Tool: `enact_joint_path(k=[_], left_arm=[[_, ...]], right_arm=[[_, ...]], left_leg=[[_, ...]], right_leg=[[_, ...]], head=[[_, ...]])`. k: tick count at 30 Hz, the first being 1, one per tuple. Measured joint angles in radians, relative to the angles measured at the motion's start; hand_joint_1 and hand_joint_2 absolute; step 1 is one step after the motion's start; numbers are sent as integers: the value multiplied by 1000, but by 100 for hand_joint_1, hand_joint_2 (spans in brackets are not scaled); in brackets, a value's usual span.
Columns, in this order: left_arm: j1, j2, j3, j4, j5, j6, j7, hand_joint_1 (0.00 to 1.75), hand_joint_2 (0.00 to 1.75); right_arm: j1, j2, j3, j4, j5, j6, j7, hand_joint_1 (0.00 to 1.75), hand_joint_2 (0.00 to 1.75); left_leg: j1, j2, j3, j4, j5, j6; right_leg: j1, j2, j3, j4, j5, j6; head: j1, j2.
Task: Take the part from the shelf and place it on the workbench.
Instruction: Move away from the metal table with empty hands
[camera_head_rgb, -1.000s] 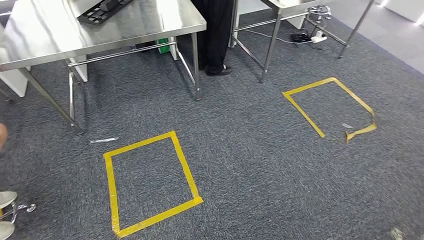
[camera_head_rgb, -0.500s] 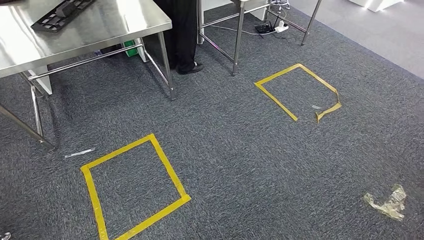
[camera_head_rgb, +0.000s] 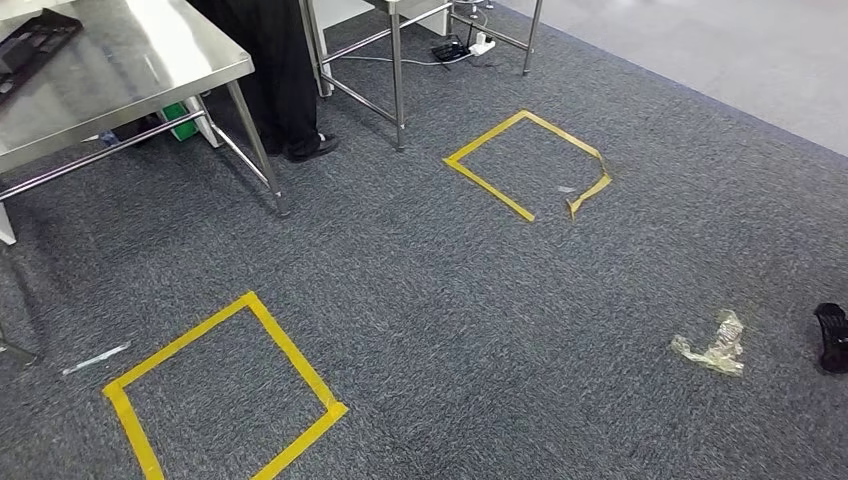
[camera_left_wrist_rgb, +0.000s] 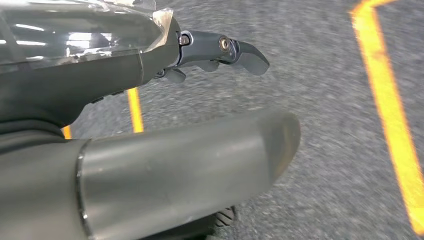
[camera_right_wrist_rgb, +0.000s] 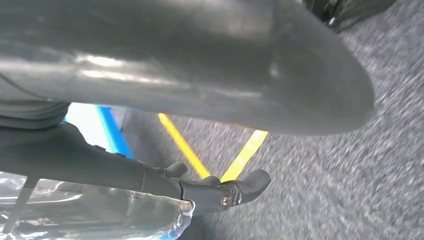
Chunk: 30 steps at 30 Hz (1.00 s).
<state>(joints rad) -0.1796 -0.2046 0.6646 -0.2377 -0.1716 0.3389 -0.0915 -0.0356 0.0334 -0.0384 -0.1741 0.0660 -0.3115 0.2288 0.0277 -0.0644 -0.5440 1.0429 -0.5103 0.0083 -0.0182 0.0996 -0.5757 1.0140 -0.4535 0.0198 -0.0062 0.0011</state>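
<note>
Carpet (camera_head_rgb: 500, 300) takes up most of the head view, with two yellow tape squares marked on it: one near the lower left (camera_head_rgb: 225, 395), one farther off by the table legs (camera_head_rgb: 525, 160). A steel workbench (camera_head_rgb: 150, 80) stands at the upper left, a dark tray (camera_head_rgb: 35, 45) lying at its far left edge, and a person's dark trouser legs (camera_head_rgb: 270, 70) are seen behind it. A crumpled scrap of clear film (camera_head_rgb: 715, 345) lies on the carpet at the right.

The left hand (camera_left_wrist_rgb: 150, 115) and the right hand (camera_right_wrist_rgb: 165, 125) hang over the carpet; the fingers of each are spread, with nothing between them. Only a bit of the shelf can be seen, and not the part, so the part's place cannot be told.

The step in hand is judged to be walking toward the shelf. It would be done well if the arms are kept low and quiet, the film scrap is stepped clear of, and a tape square is used to line up.
</note>
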Motion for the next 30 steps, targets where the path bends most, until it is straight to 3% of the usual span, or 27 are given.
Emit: enact_joint_path(k=[1,3,5,7,9,10,11,12,14,16,18,19,21,23,24,25,26,27,28,30], left_arm=[[-8,5,-3,0,-1,0,5,0,0],[-24,12,-8,-1,-1,2,14,0,0],[-36,16,-10,-2,0,3,16,0,0],[-40,19,-11,-2,0,3,16,0,0],[-39,22,-11,-2,1,4,15,0,0],[-39,22,-10,-2,4,5,14,0,0],[-39,23,-10,-2,9,6,11,0,0],[-40,23,-10,-2,16,8,7,0,0],[-39,24,-8,-2,34,8,-6,0,0],[-37,29,-4,-2,49,5,-18,0,0],[-34,33,2,-2,58,-2,-27,0,0],[-33,36,6,-2,61,-5,-29,0,0],[-27,42,12,-2,68,-9,-35,0,0],[-14,49,20,-2,78,-13,-43,0,0],[-4,52,24,-2,84,-16,-47,0,0],[6,55,29,-2,88,-19,-51,0,0],[14,57,33,-2,91,-21,-55,0,0],[20,59,36,-2,93,-22,-57,0,0],[23,59,39,-2,94,-21,-59,0,0],[24,60,43,-2,94,-20,-60,0,0]], right_arm=[[-2,7,-2,0,1,0,-4,0,0],[-3,18,-4,0,6,0,-4,0,0],[-3,25,-4,0,8,0,-4,0,0],[-6,28,-5,0,9,0,-4,0,0],[-9,28,-5,0,9,0,-4,0,0],[-8,29,-5,0,11,1,-5,0,0],[-6,29,-5,0,14,1,-7,0,0],[-5,28,-5,0,19,2,-10,0,0],[-6,26,-5,0,33,5,-17,0,0],[-10,25,-4,0,45,7,-21,0,0],[-11,24,-4,0,54,6,-22,0,0],[-10,23,-4,0,57,6,-22,0,0],[-11,23,-3,0,63,5,-19,0,0],[-12,23,0,0,72,7,-14,0,0],[-12,23,2,0,78,8,-13,0,0],[-12,23,4,0,82,9,-12,0,0],[-10,22,6,0,87,9,-12,0,0],[-10,21,9,0,91,8,-12,0,0],[-9,21,11,0,94,8,-11,0,0],[-12,22,15,0,99,7,-11,0,0]], left_leg=[[-2,-11,7,-19,2,2],[-8,3,8,-28,6,11],[-9,26,12,-41,17,26],[-10,54,15,-48,22,35],[-12,86,13,-48,22,37],[-12,101,12,-48,21,37],[-11,113,12,-48,21,36],[-10,125,14,-48,19,34],[-13,147,19,-46,13,25],[-20,166,27,-45,6,13],[-21,186,35,-48,3,2],[-18,182,37,-46,-2,-5],[-11,135,20,1,-40,-14],[-8,77,-38,127,-111,-17],[-8,67,-72,195,-139,-17],[-8,63,-96,240,-149,-17],[-8,62,-104,249,-138,-16],[-7,60,-93,217,-109,-14],[-5,52,-67,155,-69,-13],[-1,9,-12,28,-12,-9]], right_leg=[[0,9,-5,0,2,6],[-3,25,-15,-4,10,23],[-3,-7,-33,17,1,31],[-2,-64,-84,116,-47,27],[-2,-84,-150,250,-100,28],[-3,-87,-165,284,-110,33],[-5,-91,-158,275,-102,41],[-7,-99,-129,224,-82,51],[-8,-148,-40,73,-32,62],[-3,-181,5,-4,-7,52],[2,-164,3,-6,-3,35],[-2,-153,2,-7,-1,28],[-11,-129,1,-10,3,9],[-11,-106,-1,-11,6,-5],[-8,-93,-2,-11,6,-8],[-6,-77,-3,-11,7,-9],[-5,-62,-2,-10,7,-9],[-5,-47,-1,-9,7,-9],[-5,-34,0,-8,7,-9],[-2,-12,-3,-1,7,-4]], head=[[0,0],[0,0],[2,0],[4,0],[5,0],[5,0],[5,0],[5,0],[6,0],[5,0],[3,0],[3,0],[0,0],[-2,0],[-3,0],[-3,0],[-3,0],[-3,0],[-3,0],[-2,0]])
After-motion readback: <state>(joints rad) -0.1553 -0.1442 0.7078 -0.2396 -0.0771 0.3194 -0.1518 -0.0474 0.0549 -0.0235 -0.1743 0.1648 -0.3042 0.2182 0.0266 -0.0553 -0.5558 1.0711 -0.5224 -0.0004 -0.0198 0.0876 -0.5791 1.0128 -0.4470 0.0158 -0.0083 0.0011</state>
